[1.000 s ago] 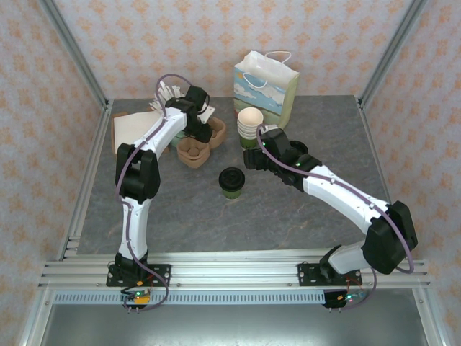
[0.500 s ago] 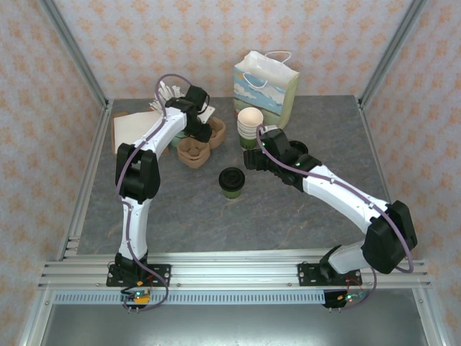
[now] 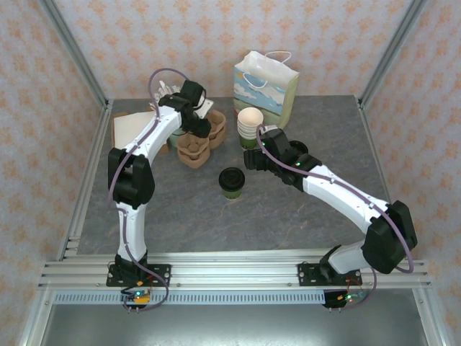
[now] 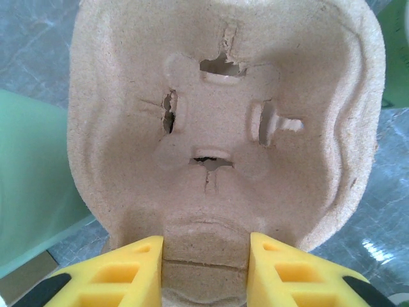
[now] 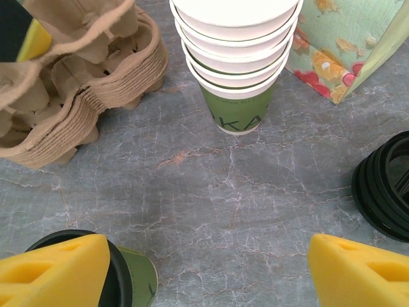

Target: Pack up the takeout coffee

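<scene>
Grey marbled tabletop (image 3: 288, 216) sits between patterned walls, with metal rails along its left and right edges.

By count there is:
- one takeout coffee (image 3: 232, 182), lidded in black
- one stack of lidless cups (image 3: 251, 127), nested too tightly for a sure count
- one pile of black lids (image 5: 386, 185)
- one paper bag (image 3: 266, 88) printed with clouds
- one stack of pulp carriers (image 3: 194, 151)
- one single carrier (image 4: 217, 128), lifted clear above that stack
- one flat tan paper piece (image 3: 132, 130) at far left

The takeout coffee stands upright and alone near the middle of the tabletop, in front of the cup stack and apart from the carriers.

The left claw (image 4: 206, 246) is clamped on the middle bridge of the single carrier, one yellow finger on each side of the bridge. The right claw (image 5: 206, 243) has its fingers wide apart and holds nothing. It hangs just beyond and to the right of the coffee, and in the right wrist view the lid shows under its left finger.

Compared with a second ago, the left arm's elbow has swung outward to the left and its wrist has risen, taking the carrier with it. The coffee, cup stack, bag and right arm have not shifted.

The near half of the tabletop, from the coffee to the arm bases, lies open. The far half is crowded: the bag stands at the back edge, the cup stack just in front of it, the carriers to their left and the lids to their right.
</scene>
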Tool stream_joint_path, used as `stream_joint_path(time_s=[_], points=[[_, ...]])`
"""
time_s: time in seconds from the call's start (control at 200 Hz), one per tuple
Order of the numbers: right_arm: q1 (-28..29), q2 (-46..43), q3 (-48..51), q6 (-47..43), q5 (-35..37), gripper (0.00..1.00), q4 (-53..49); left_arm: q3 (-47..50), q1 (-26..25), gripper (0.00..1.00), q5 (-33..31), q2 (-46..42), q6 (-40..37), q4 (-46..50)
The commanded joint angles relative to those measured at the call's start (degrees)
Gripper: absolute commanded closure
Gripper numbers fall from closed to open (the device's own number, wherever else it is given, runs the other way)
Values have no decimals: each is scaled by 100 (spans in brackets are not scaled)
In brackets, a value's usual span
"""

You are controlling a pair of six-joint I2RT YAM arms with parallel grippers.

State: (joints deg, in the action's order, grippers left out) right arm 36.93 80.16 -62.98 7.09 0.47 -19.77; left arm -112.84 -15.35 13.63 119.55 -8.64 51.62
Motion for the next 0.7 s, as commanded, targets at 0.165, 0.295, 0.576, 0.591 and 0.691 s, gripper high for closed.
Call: stream_joint_path(time_s=[0.165,0.295,0.576,0.591,0.691], points=[[-10,-156,-397,-22,178,18,-265,342,-18,67,233,-659,178,-149],[-170,-353,-824,-175,287,18,-517,618,-152,67,339,-1196,360,-289],[-1800,-5,-2274,88,-528,18,-708,1666,-533,67,554,-2559,1025,-1027],[-1879,71,-2398,106,-558,18,-726,1699,-545,67,549,-2613,1057,-1042],[-2305,672,-3121,362,-798,19,-902,1866,-624,67,495,-2914,1142,-1065]])
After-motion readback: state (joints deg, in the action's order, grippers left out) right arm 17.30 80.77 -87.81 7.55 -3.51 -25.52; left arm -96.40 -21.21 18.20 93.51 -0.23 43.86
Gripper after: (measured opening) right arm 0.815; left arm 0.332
